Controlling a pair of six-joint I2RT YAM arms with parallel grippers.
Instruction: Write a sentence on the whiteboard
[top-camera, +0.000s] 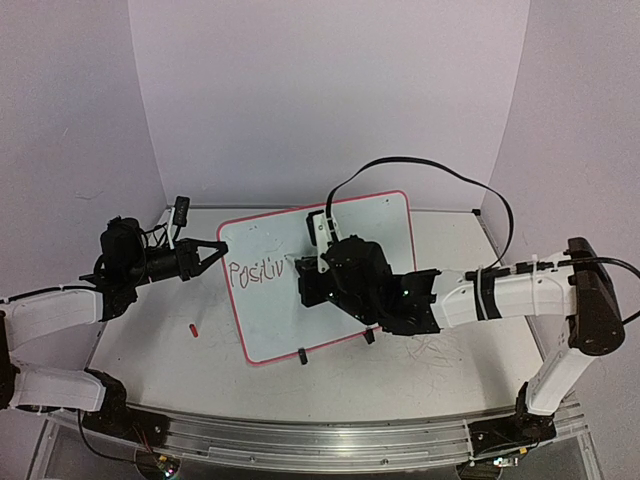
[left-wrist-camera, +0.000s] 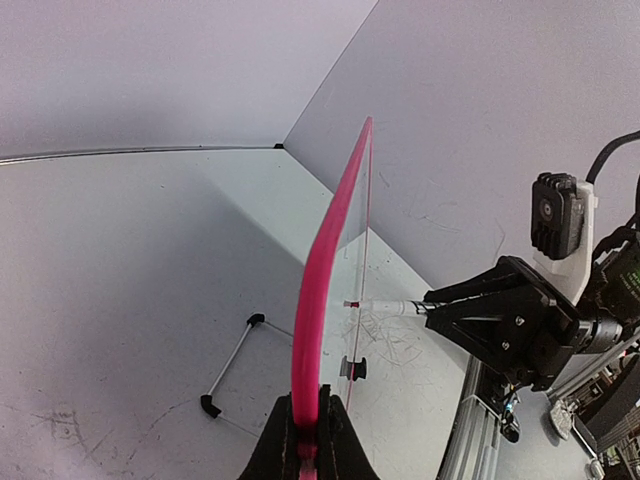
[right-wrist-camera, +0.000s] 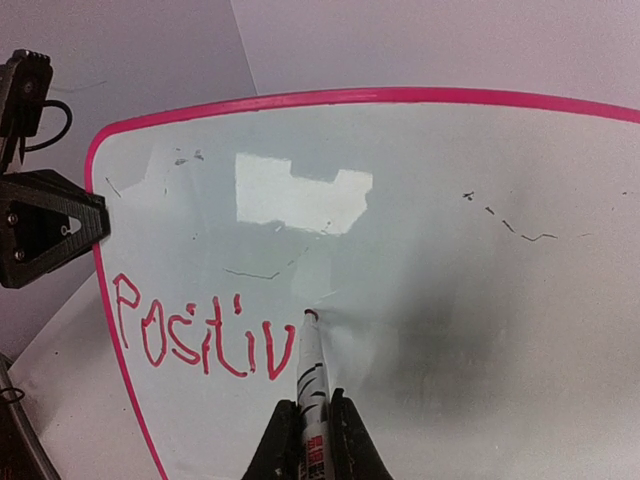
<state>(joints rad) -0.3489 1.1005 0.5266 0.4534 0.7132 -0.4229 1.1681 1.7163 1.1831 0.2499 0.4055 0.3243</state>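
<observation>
My left gripper (left-wrist-camera: 305, 452) is clamped on the pink rim of the board (top-camera: 380, 225), at its left edge, and that is its whole job. The board stands tilted on the table (top-camera: 150, 345) on small black feet (top-camera: 303, 355). A pen pressing on its face would rock or slide it unless something pinned the edge. In the left wrist view the rim runs straight up out of my closed fingers, so the hold is square on the edge and clear of the writing face.

My right gripper (right-wrist-camera: 308, 432) is closed around the marker (right-wrist-camera: 311, 365). The barrel is gripped low, so the tip stands well ahead of the fingers where I can see it. The tip sits on the board just right of the last letter.

The sentence (right-wrist-camera: 200, 335) reads "Positiv" in red along the left part of the board, and the whole right side is bare for the rest. I judge the task under halfway done, since the first word lacks its ending and more words must follow.

The next stroke calls for light, even pressure, or the board may flex against my left hold. A small red piece (top-camera: 193, 327), perhaps the cap, lies on the table left of the board, out of the way.
</observation>
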